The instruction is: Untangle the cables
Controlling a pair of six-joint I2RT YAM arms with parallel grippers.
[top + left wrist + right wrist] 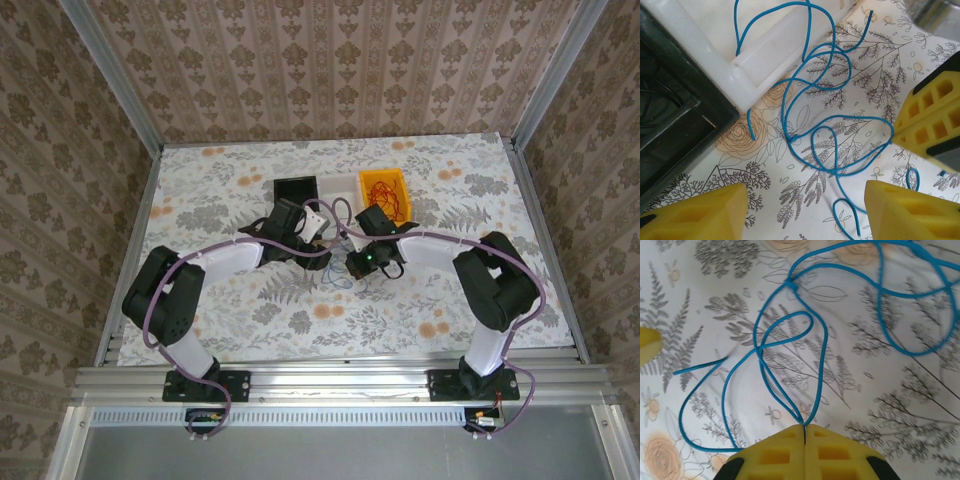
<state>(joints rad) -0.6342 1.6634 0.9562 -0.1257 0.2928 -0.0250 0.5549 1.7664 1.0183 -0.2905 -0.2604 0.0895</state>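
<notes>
We find the blue cable [783, 107] sprawled in loose, overlapping loops on the flowered table [900, 405], just in front of the bins; one stretch climbs over the rim of the white bin [765, 55], which stands touching the black bin [670, 115]. The red cables [383, 192] lie bunched in the orange bin [398, 180], well apart from the blue one.

The right claw [804, 429] is pressed together on a narrow bend of the blue cable, two strands running out from between its pads; the left claw [805, 200] hangs over the same tangle with its fingers apart and nothing between them.

We judge the cable light and limp, thin enough to slip from the pads unless pinched squarely; it holds its curls a little, so loops will spring and drag rather than lie where they are put. At one point strands cross tightly, and we cannot tell whether that is a knot or only an overlap.

We would take hold on a single free strand near the loose end, away from the crossings, and draw slowly; a quick pull may tighten the crossing or catch the stretch on the bin rim and tug the white bin.
</notes>
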